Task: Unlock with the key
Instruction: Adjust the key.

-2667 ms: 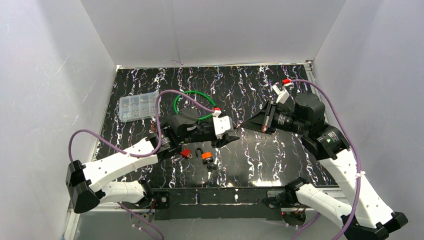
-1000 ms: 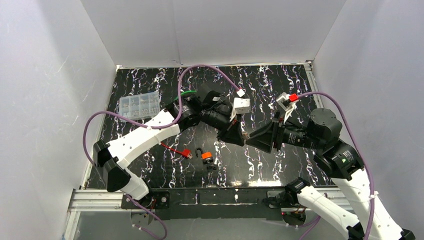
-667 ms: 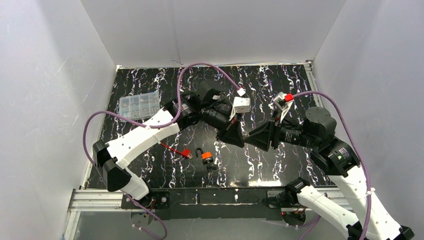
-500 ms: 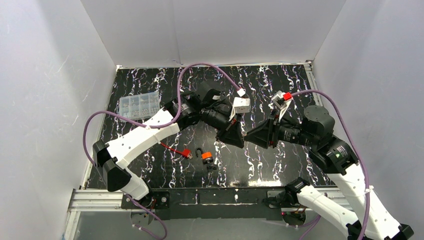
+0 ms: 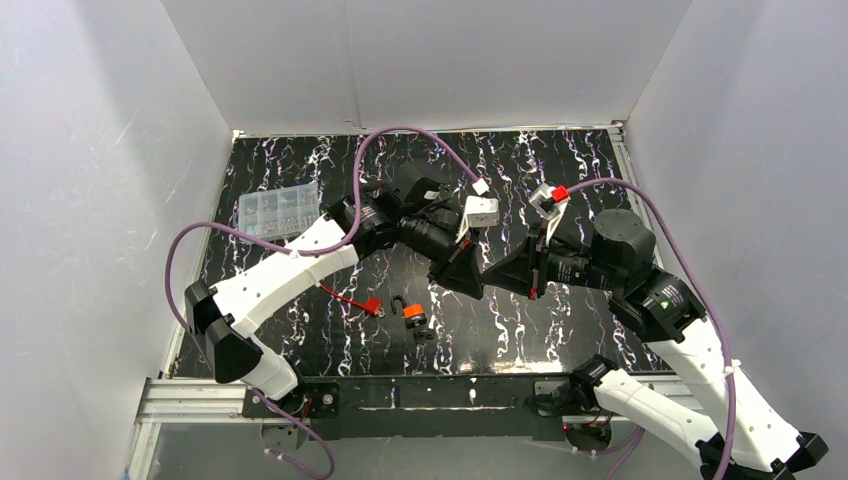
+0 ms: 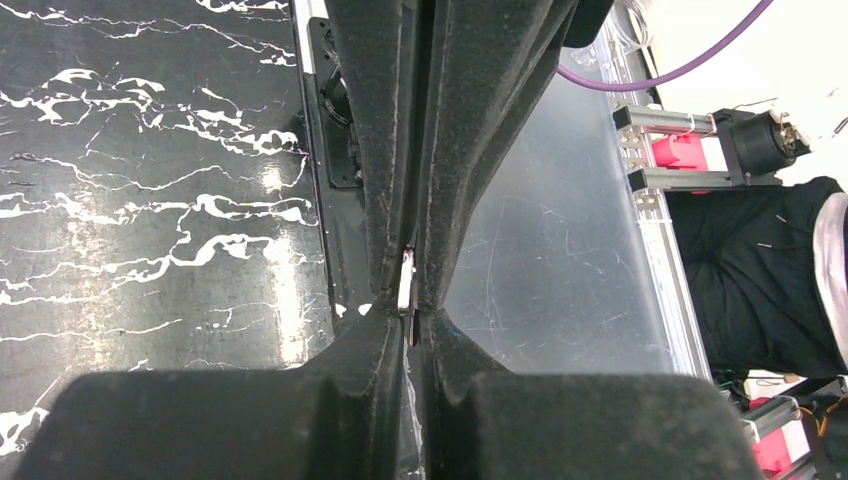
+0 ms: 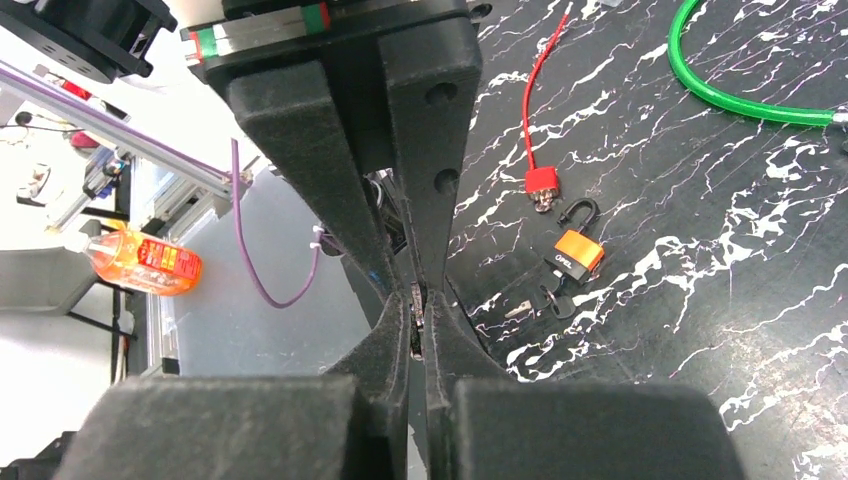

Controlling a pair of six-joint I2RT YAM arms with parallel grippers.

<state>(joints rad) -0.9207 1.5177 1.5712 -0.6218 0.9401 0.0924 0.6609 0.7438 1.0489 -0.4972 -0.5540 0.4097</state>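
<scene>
- Black marbled table (image 5: 540, 335); the orange padlock (image 5: 413, 316) lies at 8 o'clock from the meeting grippers.
- Left gripper (image 6: 408, 322) and right gripper (image 7: 418, 315) both pinch the silver key (image 6: 405, 290), seemingly mid-handover.
- Next, one must release, then the key goes toward the padlock.

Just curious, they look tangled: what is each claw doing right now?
Left gripper: shut, pinching a small metal piece.
Right gripper: shut on that same piece, tip to tip with the left.
</scene>
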